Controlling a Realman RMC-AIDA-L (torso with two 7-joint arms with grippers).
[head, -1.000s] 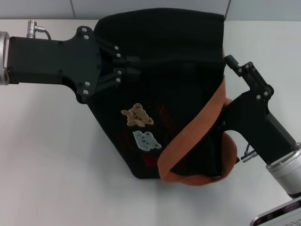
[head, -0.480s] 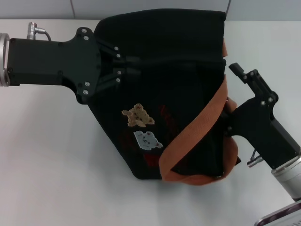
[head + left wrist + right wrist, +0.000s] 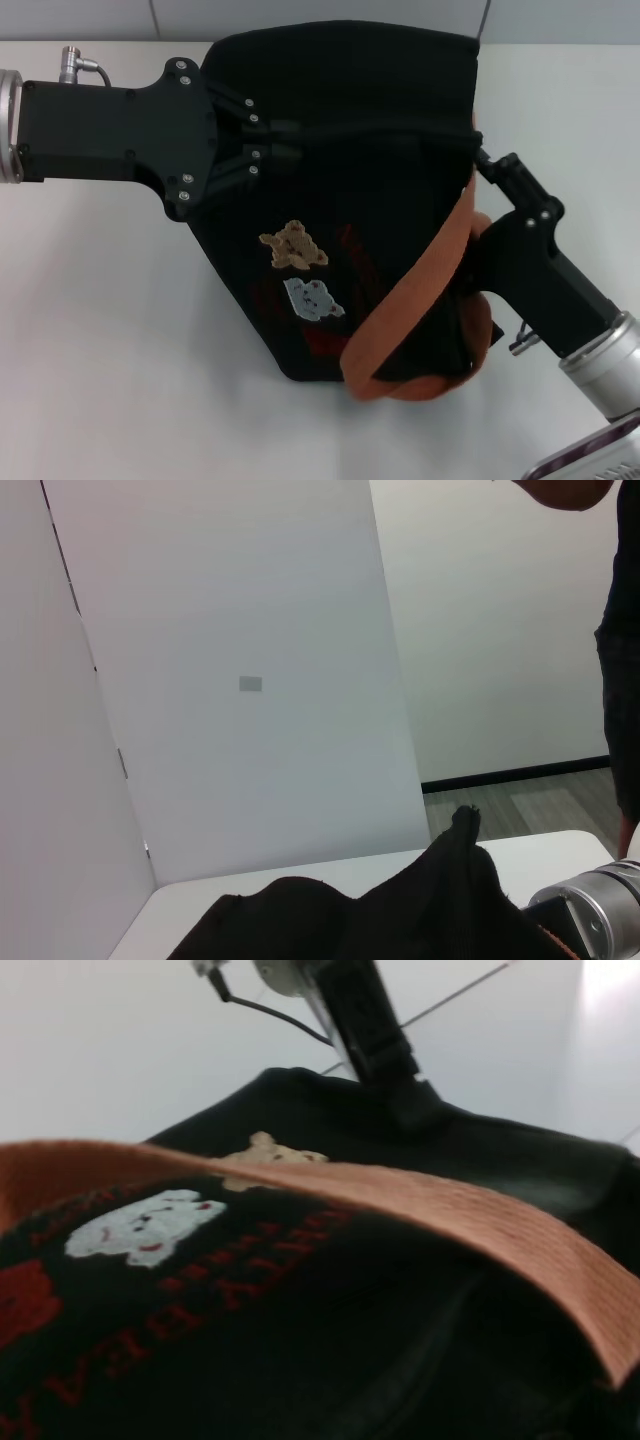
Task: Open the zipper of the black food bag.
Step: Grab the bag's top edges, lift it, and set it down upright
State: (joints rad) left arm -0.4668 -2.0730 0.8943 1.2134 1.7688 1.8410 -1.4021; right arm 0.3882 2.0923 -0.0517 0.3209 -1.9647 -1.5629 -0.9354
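Observation:
The black food bag (image 3: 350, 90) lies on its side on the white table, its bear patches (image 3: 292, 246) facing up. A brown-orange strap (image 3: 420, 280) loops across its right half. The zipper (image 3: 390, 130) runs as a dark ridge along the rim between the two grippers; its pull tab is hidden. At the ridge's left end, my left gripper (image 3: 283, 141) is shut on the bag's fabric. My right gripper (image 3: 483, 160) touches the rim's right end beside the strap. In the right wrist view, the bag (image 3: 300, 1340) and strap (image 3: 450, 1210) fill the lower part of the picture.
The white table (image 3: 100, 330) stretches out to the left and in front of the bag. Grey wall panels stand behind it. In the left wrist view, a person (image 3: 620, 630) stands at the right edge, partly cut off.
My right gripper moved down a little at the bag's right end, near the strap. The strap's lower loop shifted slightly. The left gripper kept its hold.

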